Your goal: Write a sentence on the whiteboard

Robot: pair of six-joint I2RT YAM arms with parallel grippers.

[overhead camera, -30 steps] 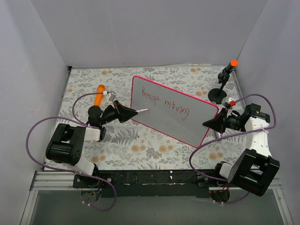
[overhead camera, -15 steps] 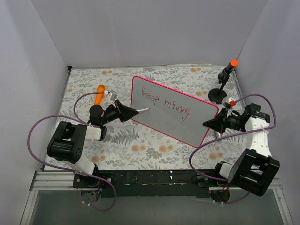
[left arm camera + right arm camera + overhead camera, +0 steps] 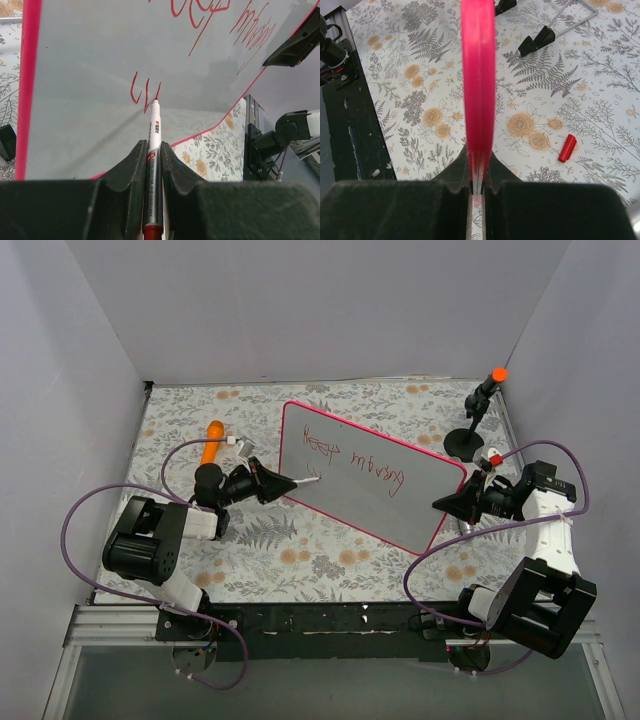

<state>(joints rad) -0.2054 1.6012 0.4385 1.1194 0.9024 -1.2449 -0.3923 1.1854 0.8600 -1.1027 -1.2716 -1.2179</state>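
Note:
The whiteboard (image 3: 400, 510), white with a pink-red frame, stands tilted in the middle of the table. The sentence (image 3: 355, 462) runs across it in red, with the first strokes of a lower line (image 3: 145, 92) under it. My left gripper (image 3: 283, 483) (image 3: 152, 150) is shut on a slim marker (image 3: 154, 132). The marker's tip touches the board just right of those lower strokes. My right gripper (image 3: 452, 504) (image 3: 478, 172) is shut on the board's pink frame (image 3: 478, 75) at its right edge, seen edge-on.
A red cap (image 3: 566, 148) lies on the floral cloth behind the board. The board's black feet (image 3: 536, 42) rest on the cloth. A black stand with an orange tip (image 3: 498, 374) is at back right. An orange object (image 3: 212, 440) lies behind the left arm.
My left wrist has shifted slightly right along the board's lower left with the marker on the surface. The right arm and the board have not moved.

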